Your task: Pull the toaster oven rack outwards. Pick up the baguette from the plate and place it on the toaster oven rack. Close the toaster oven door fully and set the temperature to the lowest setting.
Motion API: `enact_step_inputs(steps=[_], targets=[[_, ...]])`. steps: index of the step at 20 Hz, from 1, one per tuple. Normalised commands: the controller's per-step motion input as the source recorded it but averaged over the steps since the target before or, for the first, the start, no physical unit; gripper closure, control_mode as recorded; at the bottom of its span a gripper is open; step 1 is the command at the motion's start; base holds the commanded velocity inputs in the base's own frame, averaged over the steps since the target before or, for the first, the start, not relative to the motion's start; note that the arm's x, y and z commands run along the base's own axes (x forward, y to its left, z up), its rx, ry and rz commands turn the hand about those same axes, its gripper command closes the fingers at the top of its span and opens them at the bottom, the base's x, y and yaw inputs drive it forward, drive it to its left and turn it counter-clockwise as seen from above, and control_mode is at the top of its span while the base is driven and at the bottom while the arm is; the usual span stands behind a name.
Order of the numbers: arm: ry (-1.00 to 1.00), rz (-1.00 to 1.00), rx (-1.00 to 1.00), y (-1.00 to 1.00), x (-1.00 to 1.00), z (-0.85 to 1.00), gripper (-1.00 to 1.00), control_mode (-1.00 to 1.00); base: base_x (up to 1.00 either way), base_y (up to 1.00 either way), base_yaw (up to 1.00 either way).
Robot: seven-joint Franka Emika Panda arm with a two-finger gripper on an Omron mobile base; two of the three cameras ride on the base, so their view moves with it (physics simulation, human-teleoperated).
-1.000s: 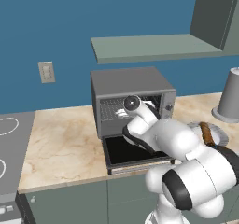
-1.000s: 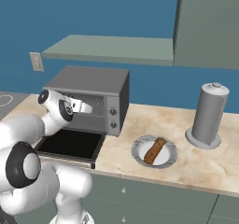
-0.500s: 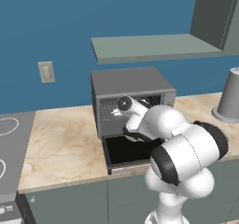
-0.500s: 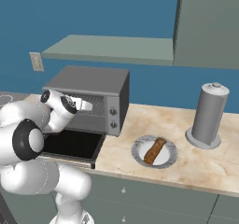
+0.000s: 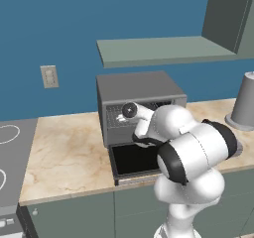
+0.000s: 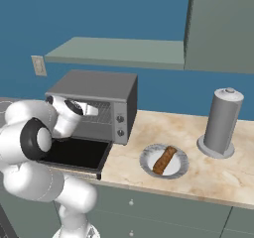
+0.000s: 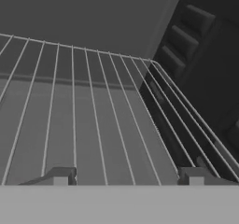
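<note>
The toaster oven (image 5: 140, 86) (image 6: 98, 86) stands on the counter with its door (image 5: 133, 159) (image 6: 74, 153) folded down flat. My arm reaches over the door and my hand is in the cavity's mouth. Seen from the hand, the silver wire rack (image 7: 93, 115) stretches ahead inside the dark cavity, and my gripper (image 7: 127, 177) is open just above its near edge, one fingertip (image 7: 60, 176) at each side and nothing between them. The tan baguette (image 6: 164, 159) lies on the round grey plate (image 6: 146, 154), to the right of the oven.
A tall grey cylindrical container (image 6: 221, 121) (image 5: 245, 101) stands at the counter's right end. A shelf (image 5: 163, 49) hangs above the oven, with a wall cabinet (image 6: 223, 26) beside it. A stovetop (image 5: 10, 148) lies to the left. My bulky elbow (image 5: 196, 150) hides the door's right part.
My hand has moved further into the oven's mouth, leftward in the left base view. The elbow has swung up toward the oven. The baguette and plate have not moved.
</note>
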Motion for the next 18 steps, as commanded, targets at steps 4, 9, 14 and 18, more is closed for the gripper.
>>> enact_step_inputs(steps=[4,9,14,18], targets=[[-0.1,0.01,-0.08,0.01,0.0,-0.32,-1.0,-1.0,0.0,0.0,0.0],[-0.04,0.0,-0.04,0.0,0.0,-0.26,-1.0,-1.0,0.0,0.0,0.0],[0.0,0.0,-0.01,0.0,0.0,-0.34,-1.0,-1.0,0.0,0.0,0.0],[0.0,0.0,0.0,0.0,0.0,-0.31,-1.0,-1.0,0.0,0.0,0.0]])
